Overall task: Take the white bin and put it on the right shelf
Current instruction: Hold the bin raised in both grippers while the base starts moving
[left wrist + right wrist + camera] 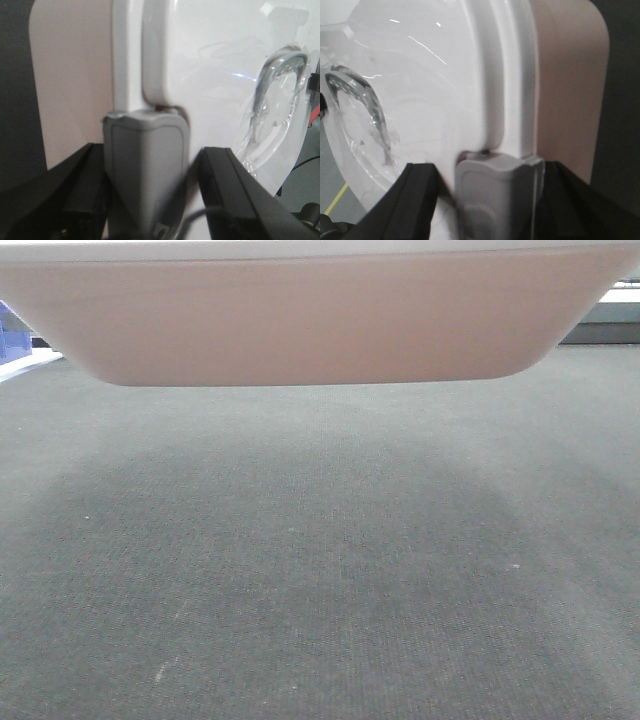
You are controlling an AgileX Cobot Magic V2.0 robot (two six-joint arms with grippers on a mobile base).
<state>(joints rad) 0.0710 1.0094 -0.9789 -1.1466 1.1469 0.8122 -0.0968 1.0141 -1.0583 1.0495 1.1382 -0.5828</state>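
Front-facing view: white bin point(320, 325) hangs clear of the carpet point(320, 590), its rim clamped by left gripper point(145, 120) and right gripper point(495, 162). Grab apparently done; right shelf unseen, placing is left.

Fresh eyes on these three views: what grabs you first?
The white bin fills the top of the front view, hanging clear of the grey carpet, with a dark shadow beneath it. Each wrist view shows a claw straddling a grey clip at one end of the bin: the left claw on one end, the right claw on the other. The glossy lid throws bright reflections.
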